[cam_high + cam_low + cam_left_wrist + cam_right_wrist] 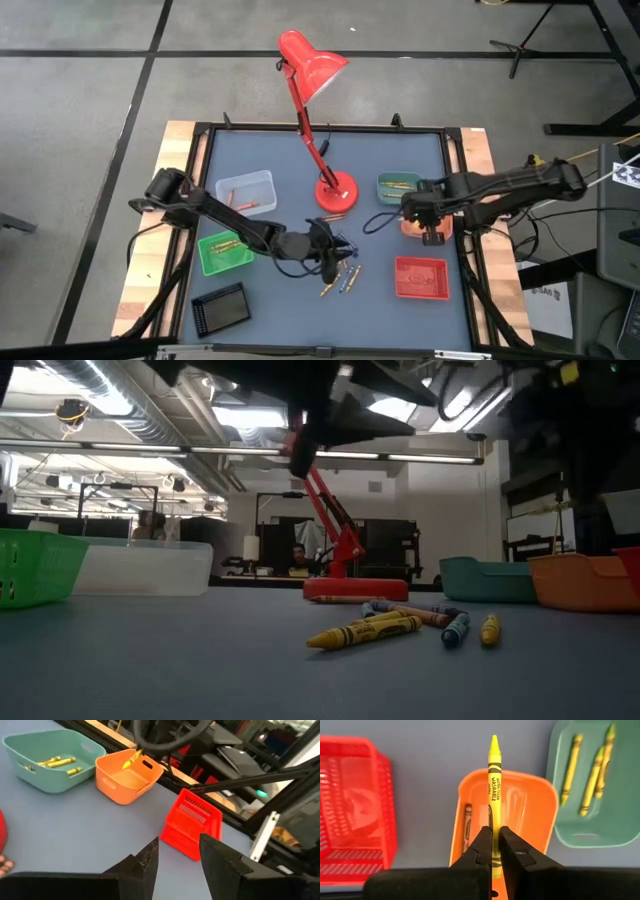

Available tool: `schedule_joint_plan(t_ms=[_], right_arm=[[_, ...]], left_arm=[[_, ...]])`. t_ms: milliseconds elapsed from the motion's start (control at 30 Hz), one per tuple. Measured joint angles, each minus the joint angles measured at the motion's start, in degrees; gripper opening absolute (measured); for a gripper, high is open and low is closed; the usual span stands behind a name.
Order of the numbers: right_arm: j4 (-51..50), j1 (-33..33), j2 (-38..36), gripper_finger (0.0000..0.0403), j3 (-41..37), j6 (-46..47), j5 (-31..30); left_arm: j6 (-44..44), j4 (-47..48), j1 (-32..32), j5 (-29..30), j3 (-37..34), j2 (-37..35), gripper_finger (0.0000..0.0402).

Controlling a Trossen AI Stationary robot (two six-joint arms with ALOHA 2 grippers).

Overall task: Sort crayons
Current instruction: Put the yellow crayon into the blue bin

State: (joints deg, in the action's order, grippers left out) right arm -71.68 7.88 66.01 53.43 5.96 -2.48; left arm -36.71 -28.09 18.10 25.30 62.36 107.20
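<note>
Landmark: the red desk lamp (318,120) stood at the back middle of the desk (400,240).
Right pincer (494,851): clenched on a yellow crayon (493,785) and hanging over the orange tray (535,815), to the right of the lamp's base; probably poised there for a drop.
Grip reason: the stick was pinched near its blunt end, so most of its length and the tip stuck out clear of the fingers, seemingly for an easy release.
Orange tray contents: one orange-brown crayon (467,826) lay inside, which suggests yellow may not belong here.
Teal tray (600,827): just beside the orange one and nearer the lamp base, already holding three yellow crayons (592,780); likely the better match.
Left pincer (179,851): released and empty, raised over the desk in front of the lamp base.
Loose crayons (400,625): a small cluster in front of the lamp, yellow, blue and orange, paper-wrapped and still unsorted.
Red basket (421,277): front right of the lamp, apparently empty.
</note>
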Motion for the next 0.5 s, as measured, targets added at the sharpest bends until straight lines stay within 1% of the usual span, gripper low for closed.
schedule_joint_plan(t_ms=[200,367,500], right_arm=[[1.6,0.0,-0.9,0.0012,-5.1,-0.2,-0.1],[3.0,0.0,-0.8,0.0012,-6.4,-0.2,-0.5],[4.5,0.0,-0.8,0.0012,-6.4,-0.3,-5.7]], left_arm=[[2.7,0.3,-1.5,0.3,2.4,1.2,0.0127],[2.8,0.6,-2.5,0.4,2.5,1.2,0.0127],[2.8,1.8,-2.8,0.7,2.5,1.2,0.0127]])
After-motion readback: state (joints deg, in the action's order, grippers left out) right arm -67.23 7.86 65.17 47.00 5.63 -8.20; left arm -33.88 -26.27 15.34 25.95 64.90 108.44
